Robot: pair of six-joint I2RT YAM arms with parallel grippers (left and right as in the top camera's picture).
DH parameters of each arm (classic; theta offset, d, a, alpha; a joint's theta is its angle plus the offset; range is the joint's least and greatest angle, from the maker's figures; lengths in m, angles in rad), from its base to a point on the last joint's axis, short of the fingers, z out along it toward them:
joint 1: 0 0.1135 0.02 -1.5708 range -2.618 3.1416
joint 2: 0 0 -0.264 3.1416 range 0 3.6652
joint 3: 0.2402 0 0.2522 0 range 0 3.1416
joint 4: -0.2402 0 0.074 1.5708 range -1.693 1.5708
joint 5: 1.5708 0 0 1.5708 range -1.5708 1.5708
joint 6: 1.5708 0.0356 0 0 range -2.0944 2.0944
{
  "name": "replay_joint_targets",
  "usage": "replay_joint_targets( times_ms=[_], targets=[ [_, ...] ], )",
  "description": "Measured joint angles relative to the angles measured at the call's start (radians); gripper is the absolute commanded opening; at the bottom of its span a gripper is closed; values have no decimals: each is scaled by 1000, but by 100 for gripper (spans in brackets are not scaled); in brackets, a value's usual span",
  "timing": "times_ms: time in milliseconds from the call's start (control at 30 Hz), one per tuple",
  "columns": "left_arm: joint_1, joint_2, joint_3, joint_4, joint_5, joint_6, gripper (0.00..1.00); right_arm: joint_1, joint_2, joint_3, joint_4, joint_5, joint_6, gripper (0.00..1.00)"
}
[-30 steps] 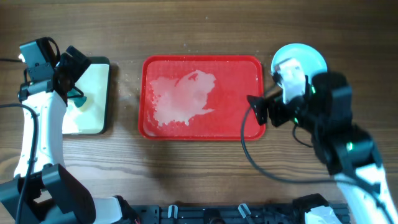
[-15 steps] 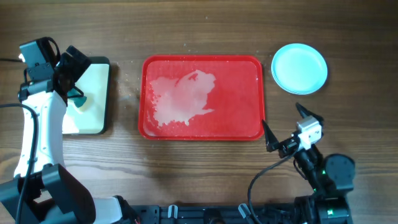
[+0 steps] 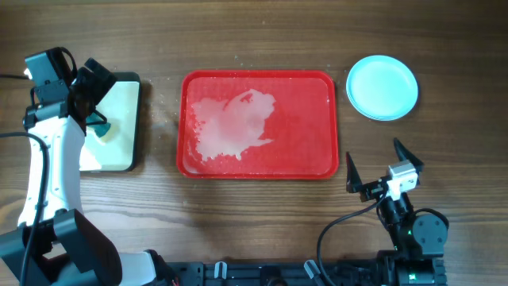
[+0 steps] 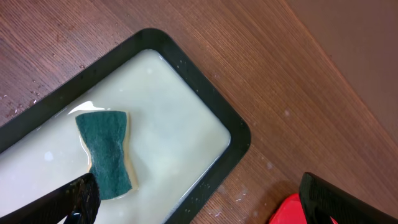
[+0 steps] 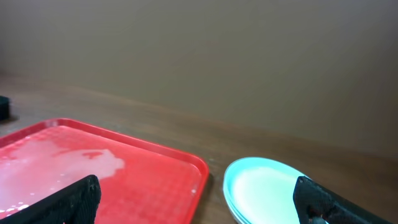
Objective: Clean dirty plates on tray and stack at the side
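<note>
The red tray point(image 3: 309, 103) lies mid-table with a white foamy smear on its left half and no plate on it. The plates point(image 3: 382, 87) stand stacked on the table right of the tray, with a pale turquoise one on top. The right wrist view shows the stack point(image 5: 267, 193) with lower rims at its edge; no white plate can be told apart. My right gripper point(image 3: 373, 156) is open and empty, in front of the stack near the tray's front right corner. My left gripper point(image 3: 92, 81) is open and empty above the cream tray.
A dark-rimmed cream tray point(image 3: 133, 119) holding milky liquid sits left of the red tray. A green sponge point(image 4: 107, 152) lies in it. Small white specks dot the wood between the two trays. The red tray's corner point(image 4: 287, 214) shows by my left fingers.
My right arm has pulled back from over the plate stack toward the table's front edge, empty and open. The left arm has not moved.
</note>
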Motion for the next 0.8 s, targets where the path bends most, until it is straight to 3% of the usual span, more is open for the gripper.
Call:
replay_joint_targets(
  times_ms=[433,600,800],
  targets=[
    [0,0,0,0,0,0,100,-64,-1,-1,-34,85,5,100],
    [0,0,0,0,0,0,100,-64,-1,-1,-42,145,145,100],
    [0,0,0,0,0,0,100,-64,-1,-1,-42,157,143,100]
  ],
)
